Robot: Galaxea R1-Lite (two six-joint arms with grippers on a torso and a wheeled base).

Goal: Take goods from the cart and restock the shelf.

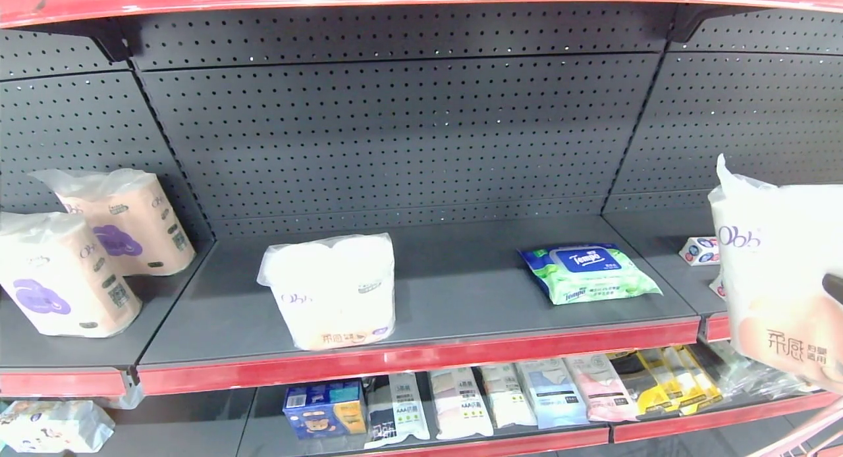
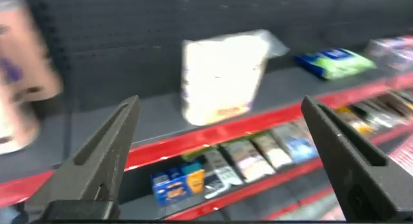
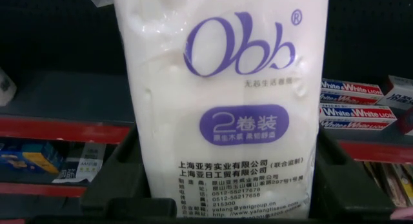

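Holding a white pack of paper rolls [image 1: 777,272] in my right gripper [image 3: 229,169].
Its two fingers [image 3: 122,175] squeeze it from both sides, out in front of the right end of the grey shelf [image 1: 461,292]. My left gripper [image 2: 219,104] is wide open and faces the shelf. A second white pack [image 1: 336,292] stands on the shelf, and a green and blue pack of wipes [image 1: 586,272] lies flat to its right.

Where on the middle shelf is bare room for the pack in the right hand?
Widest bare patch for the held pack: the shelf board between the white roll pack and the green wipes pack. A narrower strip lies left of the white roll pack, up to the bay seam. The lower shelf is crowded.
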